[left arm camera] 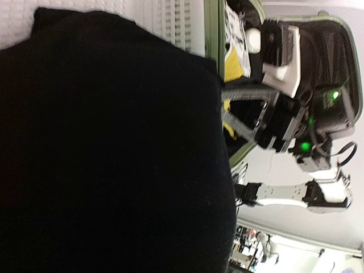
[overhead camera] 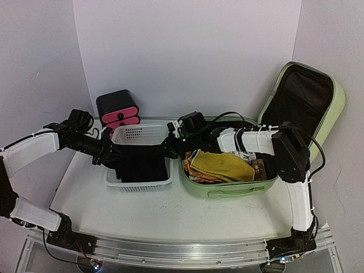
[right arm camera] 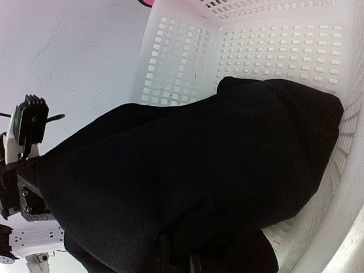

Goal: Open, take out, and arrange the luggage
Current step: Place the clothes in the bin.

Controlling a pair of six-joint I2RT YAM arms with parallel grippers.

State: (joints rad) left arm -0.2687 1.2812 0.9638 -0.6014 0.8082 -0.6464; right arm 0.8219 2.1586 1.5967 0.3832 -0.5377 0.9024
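Observation:
The luggage [overhead camera: 227,190], a light-green hard-shell case, lies open at the right with its lid [overhead camera: 335,108] standing up behind it. A yellow cloth [overhead camera: 219,165] and other items lie inside. A black garment [overhead camera: 142,165] sags into the white basket [overhead camera: 133,133] just left of the case. My left gripper [overhead camera: 107,153] is shut on the garment's left edge. My right gripper [overhead camera: 170,146] pinches its right edge, fingertips [right arm camera: 166,256] buried in the fabric. The garment [left arm camera: 114,148] blocks most of the left wrist view and hides the left jaws there.
A small black drawer box with pink fronts [overhead camera: 118,111] stands behind the basket. The basket's perforated walls [right arm camera: 273,51] rise around the garment [right arm camera: 199,170]. The luggage rim [left arm camera: 213,34] runs close along the basket's right side. White walls enclose the table on three sides.

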